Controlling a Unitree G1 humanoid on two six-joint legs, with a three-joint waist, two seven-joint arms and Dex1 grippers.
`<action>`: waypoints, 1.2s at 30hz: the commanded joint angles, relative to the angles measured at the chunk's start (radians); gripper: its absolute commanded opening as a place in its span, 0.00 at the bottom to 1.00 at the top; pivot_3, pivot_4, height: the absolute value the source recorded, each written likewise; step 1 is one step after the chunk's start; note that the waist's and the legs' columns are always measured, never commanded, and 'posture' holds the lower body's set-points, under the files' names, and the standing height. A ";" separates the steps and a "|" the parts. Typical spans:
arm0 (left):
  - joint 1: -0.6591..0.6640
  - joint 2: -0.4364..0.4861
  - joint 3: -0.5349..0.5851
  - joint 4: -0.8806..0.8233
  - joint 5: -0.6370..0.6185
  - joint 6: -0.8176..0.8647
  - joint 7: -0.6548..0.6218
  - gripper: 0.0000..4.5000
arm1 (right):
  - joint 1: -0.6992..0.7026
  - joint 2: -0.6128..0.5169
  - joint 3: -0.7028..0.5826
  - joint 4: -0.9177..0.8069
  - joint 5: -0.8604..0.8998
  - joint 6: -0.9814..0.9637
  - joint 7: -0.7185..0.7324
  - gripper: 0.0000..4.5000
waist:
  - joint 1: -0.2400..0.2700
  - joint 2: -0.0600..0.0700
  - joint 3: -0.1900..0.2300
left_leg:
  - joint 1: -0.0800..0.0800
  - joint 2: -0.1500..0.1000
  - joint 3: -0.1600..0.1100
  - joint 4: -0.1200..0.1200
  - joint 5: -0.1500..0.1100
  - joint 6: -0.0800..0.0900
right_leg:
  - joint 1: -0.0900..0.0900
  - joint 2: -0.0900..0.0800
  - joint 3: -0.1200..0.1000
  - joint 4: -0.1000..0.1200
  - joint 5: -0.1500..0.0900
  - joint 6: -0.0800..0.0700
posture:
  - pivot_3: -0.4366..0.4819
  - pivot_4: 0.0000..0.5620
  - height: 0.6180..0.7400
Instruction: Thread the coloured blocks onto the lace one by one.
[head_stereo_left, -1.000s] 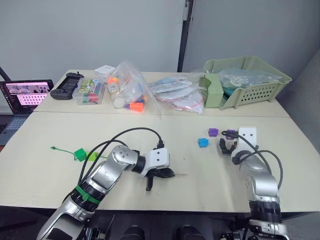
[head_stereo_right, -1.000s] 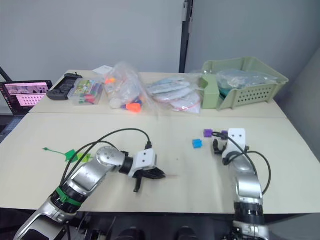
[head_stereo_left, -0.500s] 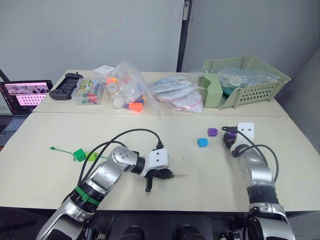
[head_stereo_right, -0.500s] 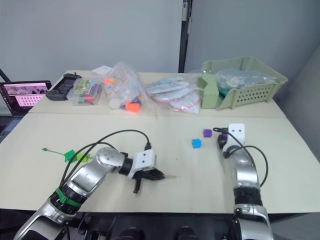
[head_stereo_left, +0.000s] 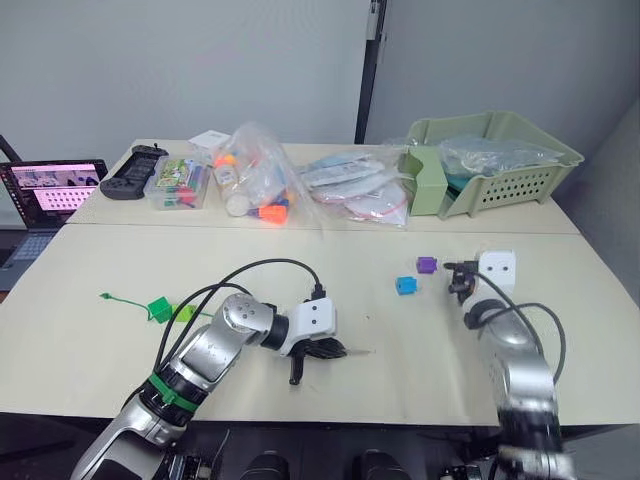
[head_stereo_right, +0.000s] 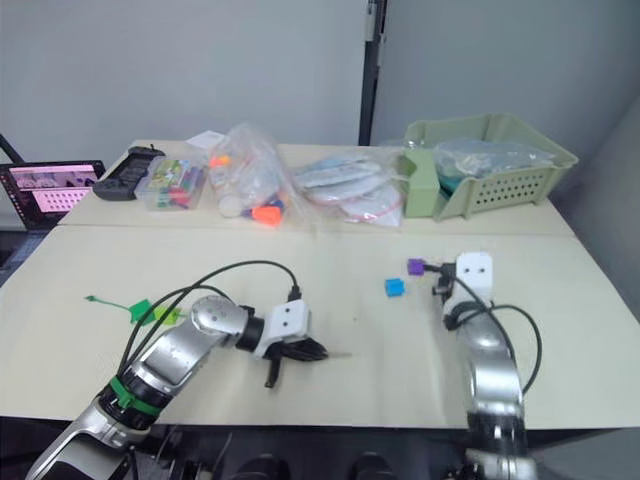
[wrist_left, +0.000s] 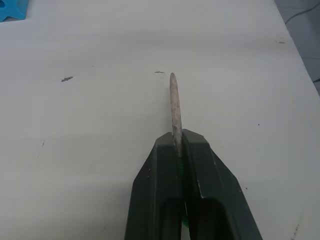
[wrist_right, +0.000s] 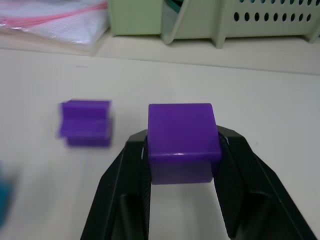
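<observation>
Lifted now, right hand (wrist_right: 182, 150) clamps purple block (wrist_right: 182, 135); left hand (wrist_left: 180, 150) pinches lace (wrist_left: 174, 107).

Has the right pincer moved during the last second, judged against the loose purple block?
Yes. The right pincer, shut on a purple block, has gone up a little, compared with the loose purple block, which stays beside the blue block.

Right gripper (wrist_right: 182, 150): fingers (wrist_right: 122, 185) closed against a purple block, one on each side.
Held block (wrist_right: 182, 135): purple cube, top face showing, sitting between the fingertips.
Second purple block (wrist_right: 86, 123): on the table, beside the held one, apart from it.
Table (wrist_right: 280, 110): pale beige.
Basket (wrist_right: 240, 20): light green, at the far edge.
Bags (wrist_right: 50, 20): clear plastic with pink trim, next to the basket.
</observation>
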 joint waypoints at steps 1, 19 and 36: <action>0.004 0.009 0.026 -0.023 -0.018 -0.010 0.000 0.00 | 0.110 0.052 0.105 -0.385 0.003 0.180 -0.046 0.26 | 0.000 0.000 0.000 | 0.000 0.000 0.000 0.000 0.000 0.000 | 0.000 0.000 0.000 0.000 0.000 0.000 | 0.48 0.27 1.00; 0.000 0.044 0.091 -0.051 -0.044 0.026 0.008 0.00 | 0.410 0.214 0.405 -0.419 0.038 0.296 -0.055 0.26 | 0.000 0.000 -0.001 | 0.002 0.002 0.003 0.002 0.000 0.000 | 0.002 0.001 -0.001 -0.003 -0.001 0.000 | 0.48 0.27 1.00; 0.031 0.056 0.091 -0.082 -0.046 0.031 0.018 0.00 | 0.344 -0.150 0.180 -0.687 0.251 0.343 0.317 0.99 | 0.001 -0.001 -0.001 | 0.001 0.001 0.003 0.003 0.000 0.000 | 0.003 0.001 -0.001 -0.004 -0.001 0.001 | 0.48 0.27 1.00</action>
